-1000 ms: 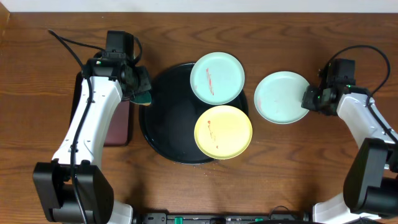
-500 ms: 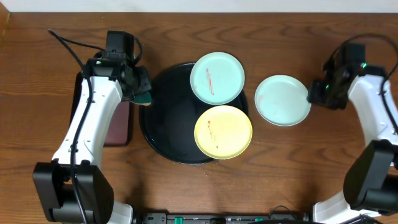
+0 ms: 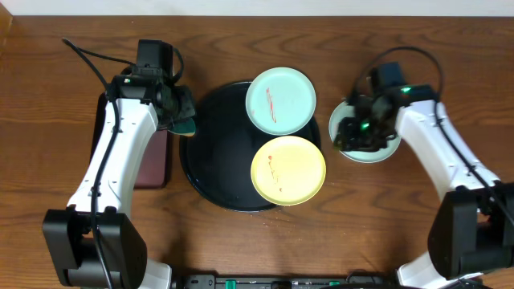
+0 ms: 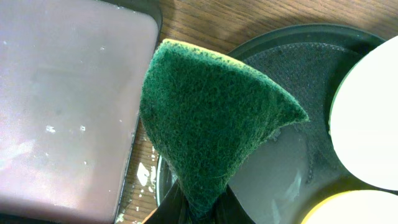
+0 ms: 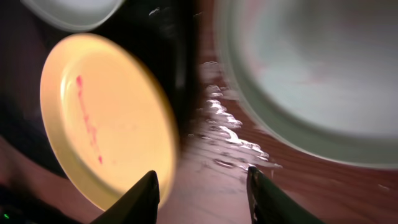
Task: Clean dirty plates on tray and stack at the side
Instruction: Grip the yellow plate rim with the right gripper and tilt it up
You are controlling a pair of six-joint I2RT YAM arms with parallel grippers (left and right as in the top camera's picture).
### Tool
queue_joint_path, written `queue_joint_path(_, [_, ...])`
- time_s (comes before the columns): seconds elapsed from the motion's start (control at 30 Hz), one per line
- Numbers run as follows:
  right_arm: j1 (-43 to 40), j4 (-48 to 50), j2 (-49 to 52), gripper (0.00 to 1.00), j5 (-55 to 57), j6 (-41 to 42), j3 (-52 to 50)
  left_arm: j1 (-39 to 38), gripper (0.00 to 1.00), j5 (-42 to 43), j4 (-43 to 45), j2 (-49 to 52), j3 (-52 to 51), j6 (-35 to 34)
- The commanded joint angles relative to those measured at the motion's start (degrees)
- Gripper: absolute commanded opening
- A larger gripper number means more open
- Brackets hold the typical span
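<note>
Currently left fingers point(image 4: 166, 208) pinch a green sponge point(image 4: 211, 118); right fingers point(image 5: 144, 193) stand apart.

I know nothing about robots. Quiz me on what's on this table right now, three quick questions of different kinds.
1. True or false: the yellow plate and both mint plates all lie on the black tray.
2. What does the left pincer hold? A) a green sponge B) a spoon C) a cup
3. Fill in the blank: the plate lying off the tray sits below the ____ pincer.

Key
1: false, one mint plate lies beside the tray.
2: A
3: the right pincer, which is open and holds nothing.
</note>
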Motion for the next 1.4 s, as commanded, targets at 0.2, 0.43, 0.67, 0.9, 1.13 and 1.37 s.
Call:
queue_joint_path(0.2, [6.95,4.85,3.72,0.45,3.19,2.03,-3.26,0.09,0.08,-0.52,-0.11,0.02,0.26,-0.48])
queue_joint_path(0.43, [8.48,6.45,7.06,0.19,3.19,2.05,-3.26,0.11,0.07,-0.52,-0.74,0.02,0.26,-0.48])
queue_joint_path(0.67, [8.72,6.47,6.97,0.01,1.22,2.08,-3.19,0.11,0.07,-0.52,-0.94,0.02,0.26,-0.48])
queue_joint_path(0.9, [13.90,12.96,6.99,0.01,-1.53,10.36,-3.19,0.15,0.07,-0.52,-0.96,0.02,0.26,-0.50])
queue_joint_path(1.13, [19.47,23.34,7.52,0.01,3.48,25.81,-3.19,0.13,0.08,-0.52,-0.98,0.02,0.26,-0.50])
queue_joint_path(1.37, [23.82,25.77,11.78,0.01,3.37,28.85,-3.19,0.13,0.07,-0.52,-1.60,0.02,0.26,-0.52])
